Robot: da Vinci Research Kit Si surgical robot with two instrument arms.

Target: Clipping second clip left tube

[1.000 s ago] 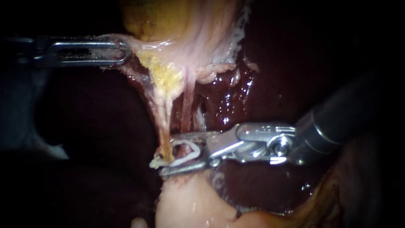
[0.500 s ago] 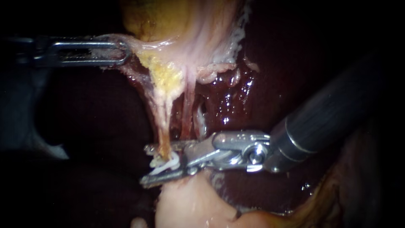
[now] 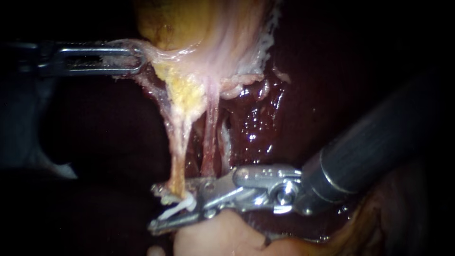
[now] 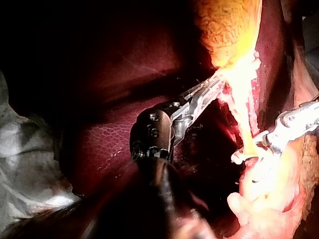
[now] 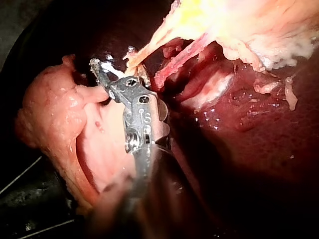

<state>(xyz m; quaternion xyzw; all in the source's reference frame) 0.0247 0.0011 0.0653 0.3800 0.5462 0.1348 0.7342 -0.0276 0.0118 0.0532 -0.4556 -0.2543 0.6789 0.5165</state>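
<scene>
The left tube (image 3: 177, 142) hangs taut from the gallbladder (image 3: 189, 23) down to the right instrument (image 3: 159, 207), and its lower end sits between that instrument's jaws. A white clip (image 3: 179, 205) lies in the same jaws, around the tube's end. The jaws press on the clip from above and below, with a wide gap left at their tips. Just beside the left tube, on its right, runs a thinner pink tube (image 3: 208, 137). The left instrument (image 3: 138, 58) has its jaws closed on the gallbladder's edge at upper left. Dark wet liver (image 3: 265, 123) lies behind, and pale tissue (image 3: 213, 237) lies under the right instrument.
</scene>
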